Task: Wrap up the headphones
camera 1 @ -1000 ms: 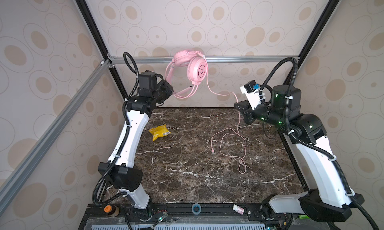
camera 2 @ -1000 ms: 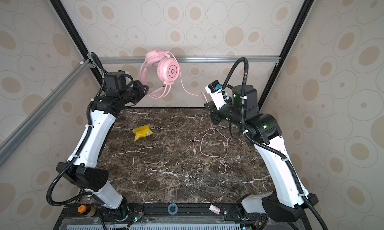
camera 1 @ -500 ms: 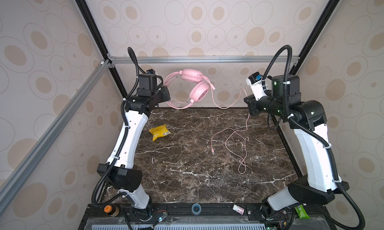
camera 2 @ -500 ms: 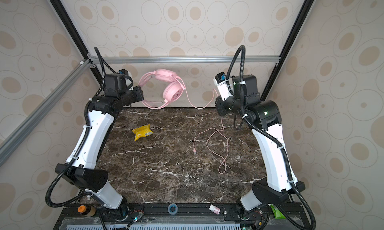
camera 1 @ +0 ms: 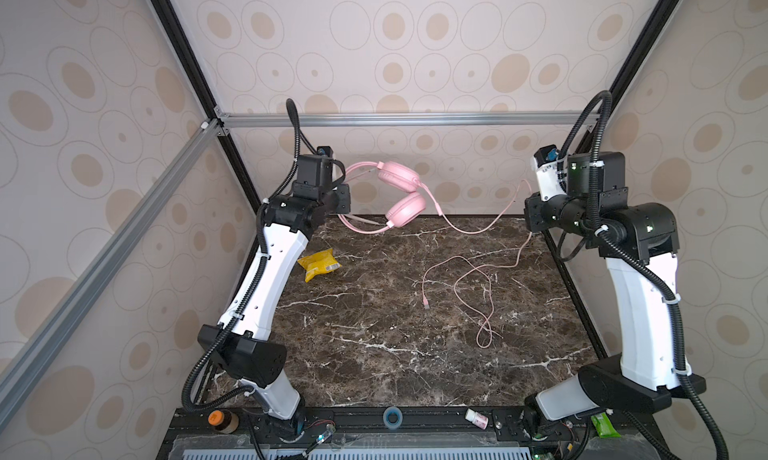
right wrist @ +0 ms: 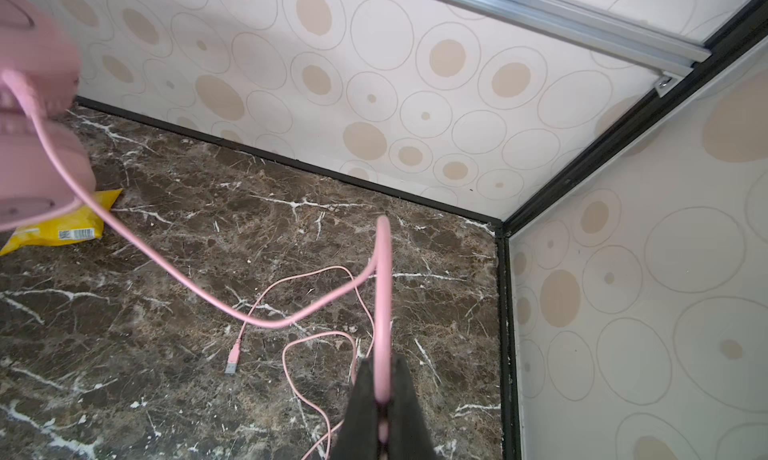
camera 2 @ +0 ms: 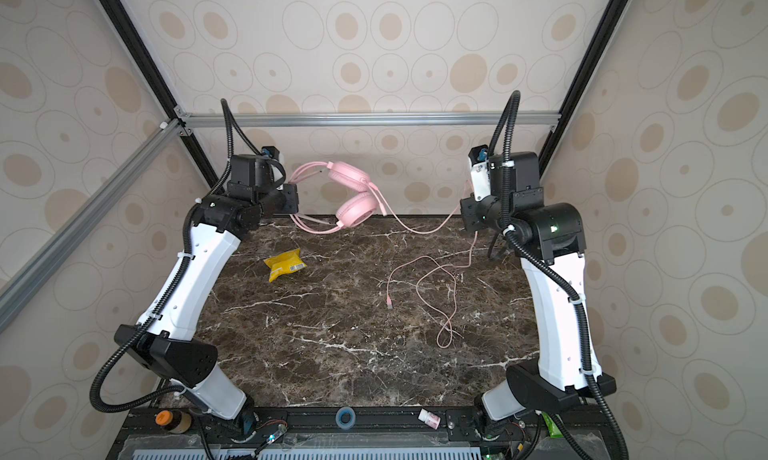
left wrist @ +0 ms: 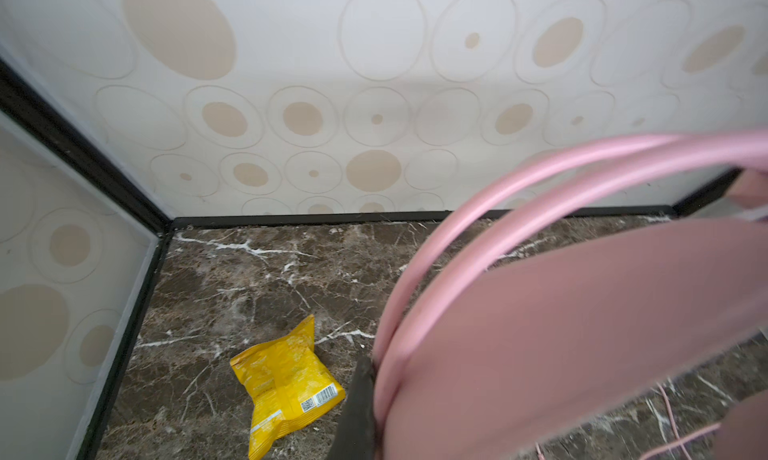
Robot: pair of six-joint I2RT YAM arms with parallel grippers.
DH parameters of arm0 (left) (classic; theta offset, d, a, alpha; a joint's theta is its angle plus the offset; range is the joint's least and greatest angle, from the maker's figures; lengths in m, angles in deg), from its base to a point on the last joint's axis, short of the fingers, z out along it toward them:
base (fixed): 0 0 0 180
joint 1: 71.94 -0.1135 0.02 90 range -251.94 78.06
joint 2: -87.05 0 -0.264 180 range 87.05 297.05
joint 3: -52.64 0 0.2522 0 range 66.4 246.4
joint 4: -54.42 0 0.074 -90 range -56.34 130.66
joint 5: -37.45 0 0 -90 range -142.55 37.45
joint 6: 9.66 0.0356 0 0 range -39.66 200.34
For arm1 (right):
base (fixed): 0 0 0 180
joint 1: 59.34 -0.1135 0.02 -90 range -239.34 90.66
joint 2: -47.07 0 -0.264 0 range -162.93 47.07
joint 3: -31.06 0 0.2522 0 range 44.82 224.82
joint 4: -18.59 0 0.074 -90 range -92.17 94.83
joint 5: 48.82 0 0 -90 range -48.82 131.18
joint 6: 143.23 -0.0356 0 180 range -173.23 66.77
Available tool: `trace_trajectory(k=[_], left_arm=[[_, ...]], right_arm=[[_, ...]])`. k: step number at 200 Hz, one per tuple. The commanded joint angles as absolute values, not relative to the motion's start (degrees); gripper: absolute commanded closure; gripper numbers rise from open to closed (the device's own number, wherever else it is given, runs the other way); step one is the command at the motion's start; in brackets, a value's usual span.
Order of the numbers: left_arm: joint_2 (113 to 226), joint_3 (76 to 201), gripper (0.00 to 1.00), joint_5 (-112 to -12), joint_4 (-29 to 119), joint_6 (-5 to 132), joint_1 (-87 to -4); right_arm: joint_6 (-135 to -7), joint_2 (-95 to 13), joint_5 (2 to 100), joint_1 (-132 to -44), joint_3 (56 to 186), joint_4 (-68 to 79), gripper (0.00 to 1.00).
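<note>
Your left hand (camera 1: pixel 343 199) is clenched on the double-wire headband (left wrist: pixel 498 188) of the pink headphones (camera 1: pixel 405 206). It holds them in the air over the far edge of the bench (camera 1: pixel 374 366), at about 11 o'clock, with one earcup above the other. Your right hand (right wrist: pixel 382 397) is pinched tight on the thin pink cable (camera 1: pixel 469 230), raised at about 2 o'clock. Between the earcups and that hand the cable sags in a curve. Past your right hand it drops to the bench and lies in loose loops toward 3 o'clock, and its USB plug (camera 1: pixel 427 306) rests near the centre. A yellow snack packet (camera 1: pixel 319 264) lies at 10 o'clock, well apart from the cable.
</note>
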State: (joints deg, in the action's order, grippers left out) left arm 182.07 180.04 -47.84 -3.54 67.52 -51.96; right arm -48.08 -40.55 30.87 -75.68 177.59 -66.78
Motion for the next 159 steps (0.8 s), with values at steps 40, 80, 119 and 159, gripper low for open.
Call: trace_trajectory(k=[40, 80, 119, 159], left_arm=[[180.17, 176.85, 1.0, -41.38, -1.93, 74.98, -43.34], [180.48, 177.29, 1.0, -46.74, -0.47, 76.4, -42.89], [180.79, 175.71, 1.0, -50.19, -0.31, 78.07, -39.9], [180.96, 174.12, 1.0, -47.63, -1.45, 78.36, -39.27]], right_arm=[[-48.74, -47.02, 39.11, -75.69, 186.12, -69.08, 1.0], [-46.95, -45.42, 47.71, -75.7, 183.71, -65.04, 1.0], [-45.87, -45.39, 51.12, -75.78, 185.42, -56.68, 1.0], [-43.85, -48.6, 54.56, -78.16, 191.04, -53.32, 1.0]])
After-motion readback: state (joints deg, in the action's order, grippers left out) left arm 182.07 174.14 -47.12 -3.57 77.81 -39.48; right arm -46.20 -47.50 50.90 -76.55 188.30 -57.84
